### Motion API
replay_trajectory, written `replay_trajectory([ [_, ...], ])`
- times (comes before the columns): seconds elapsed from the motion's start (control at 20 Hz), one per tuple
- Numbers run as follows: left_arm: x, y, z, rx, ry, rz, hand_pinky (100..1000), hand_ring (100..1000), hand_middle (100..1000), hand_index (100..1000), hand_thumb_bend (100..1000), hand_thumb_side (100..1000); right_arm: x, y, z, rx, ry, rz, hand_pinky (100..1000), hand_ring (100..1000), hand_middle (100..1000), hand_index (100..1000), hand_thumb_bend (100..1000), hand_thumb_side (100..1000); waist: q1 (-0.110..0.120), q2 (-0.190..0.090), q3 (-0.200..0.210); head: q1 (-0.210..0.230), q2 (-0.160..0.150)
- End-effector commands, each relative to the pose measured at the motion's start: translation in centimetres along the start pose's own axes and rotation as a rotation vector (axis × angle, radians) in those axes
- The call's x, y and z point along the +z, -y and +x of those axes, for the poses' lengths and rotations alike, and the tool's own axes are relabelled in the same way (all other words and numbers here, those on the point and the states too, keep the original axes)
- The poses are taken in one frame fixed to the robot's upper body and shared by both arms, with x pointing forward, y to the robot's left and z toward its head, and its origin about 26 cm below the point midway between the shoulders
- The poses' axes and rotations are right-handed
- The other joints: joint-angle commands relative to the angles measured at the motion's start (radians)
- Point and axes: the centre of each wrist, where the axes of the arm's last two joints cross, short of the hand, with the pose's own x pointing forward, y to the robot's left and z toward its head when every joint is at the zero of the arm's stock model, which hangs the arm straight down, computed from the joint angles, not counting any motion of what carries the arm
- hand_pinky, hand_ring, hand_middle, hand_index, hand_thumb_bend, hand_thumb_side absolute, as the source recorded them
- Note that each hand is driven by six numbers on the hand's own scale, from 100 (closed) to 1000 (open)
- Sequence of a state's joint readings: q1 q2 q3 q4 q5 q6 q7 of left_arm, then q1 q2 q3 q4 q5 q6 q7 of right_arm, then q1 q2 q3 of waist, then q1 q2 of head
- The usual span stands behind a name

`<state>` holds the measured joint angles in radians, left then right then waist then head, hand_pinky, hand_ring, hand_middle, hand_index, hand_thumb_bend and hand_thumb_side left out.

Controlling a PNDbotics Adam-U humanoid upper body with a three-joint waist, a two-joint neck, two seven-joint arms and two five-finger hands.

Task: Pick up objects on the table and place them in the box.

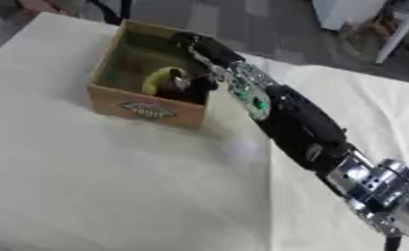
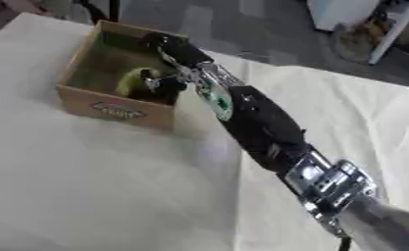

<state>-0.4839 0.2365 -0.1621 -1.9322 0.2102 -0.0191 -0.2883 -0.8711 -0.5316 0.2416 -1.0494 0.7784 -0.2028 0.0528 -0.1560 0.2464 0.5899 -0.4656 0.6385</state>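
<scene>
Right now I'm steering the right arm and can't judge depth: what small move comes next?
Probably lift the open hand up out of the box. The right hand is already down inside the box, open, and the yellow-green object looks already released.

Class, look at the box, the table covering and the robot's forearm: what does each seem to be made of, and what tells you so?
The box: probably cardboard, matte brown with thin walls and a printed label on the front. The table covering: likely cloth, pale and matte, with what looks like a soft fold line. The right forearm: black casing, plastic or painted metal, hard to say; the silver joint looks like bare, shiny metal.
</scene>
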Motion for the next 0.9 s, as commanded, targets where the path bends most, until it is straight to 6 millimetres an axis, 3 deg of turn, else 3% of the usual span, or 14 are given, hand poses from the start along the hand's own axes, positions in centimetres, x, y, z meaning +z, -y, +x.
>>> replay_trajectory([
  [0.05, -0.4, -0.1, 0.7, -0.013, 0.028, -0.01, 746, 755, 651, 772, 354, 505, -0.3, 2.0, 0.4, 0.019, 0.029, -0.039, 978, 1000, 953, 967, 100, 329, 0.013, -0.017, -0.007, -0.002, -0.01],
  [0.15, -0.2, -0.1, 0.7, -0.014, 0.023, -0.003, 746, 756, 651, 772, 355, 505, -0.3, 2.5, 0.9, 0.002, 0.049, -0.07, 957, 1000, 936, 955, 100, 306, 0.016, -0.018, -0.022, 0.002, -0.007],
  [0.4, 0.6, -0.6, 0.1, -0.021, -0.008, 0.035, 745, 757, 649, 771, 357, 510, 0.2, 4.3, 2.6, -0.129, 0.118, -0.144, 801, 952, 846, 910, 100, 198, 0.03, -0.022, -0.08, 0.036, 0.011],
  [0.9, 3.1, -1.2, -1.5, -0.038, -0.098, 0.123, 748, 760, 649, 770, 348, 516, 3.2, 6.3, 5.4, -0.596, 0.278, -0.235, 685, 900, 751, 836, 100, 152, 0.081, -0.055, -0.276, 0.14, 0.049],
])
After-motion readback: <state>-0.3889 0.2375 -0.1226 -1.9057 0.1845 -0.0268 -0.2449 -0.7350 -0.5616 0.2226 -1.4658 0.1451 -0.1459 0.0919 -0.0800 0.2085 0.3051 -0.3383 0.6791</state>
